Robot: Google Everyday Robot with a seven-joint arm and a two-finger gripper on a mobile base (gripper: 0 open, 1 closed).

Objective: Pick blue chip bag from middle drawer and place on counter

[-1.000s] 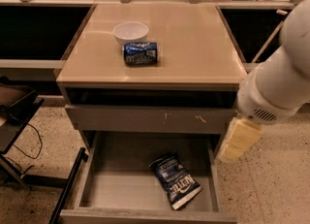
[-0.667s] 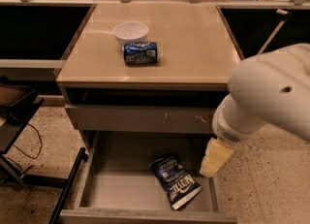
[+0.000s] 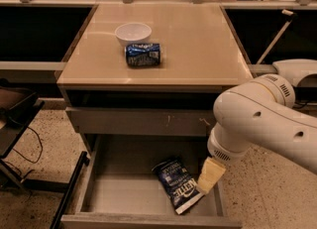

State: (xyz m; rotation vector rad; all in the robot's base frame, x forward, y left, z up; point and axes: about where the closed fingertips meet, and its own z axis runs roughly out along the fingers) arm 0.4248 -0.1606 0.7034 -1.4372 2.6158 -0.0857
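The blue chip bag [image 3: 179, 184] lies flat on the grey floor of the open middle drawer [image 3: 124, 193], toward its right side, white end pointing to the front right. My gripper [image 3: 210, 175] hangs from the white arm [image 3: 262, 119] over the drawer's right part, its cream tip just right of the bag and touching or nearly touching its edge. The beige counter [image 3: 198, 49] tops the cabinet above.
A white bowl [image 3: 132, 32] and a blue soda can [image 3: 143, 54] lying on its side sit on the counter's left middle. A closed grey drawer front with scuff marks [image 3: 143, 121] is above the open drawer. A dark cart [image 3: 15, 119] stands at the left.
My arm has swung left and down, bringing the gripper from beside the drawer's right side to just beside the chip bag. The bag has not moved.
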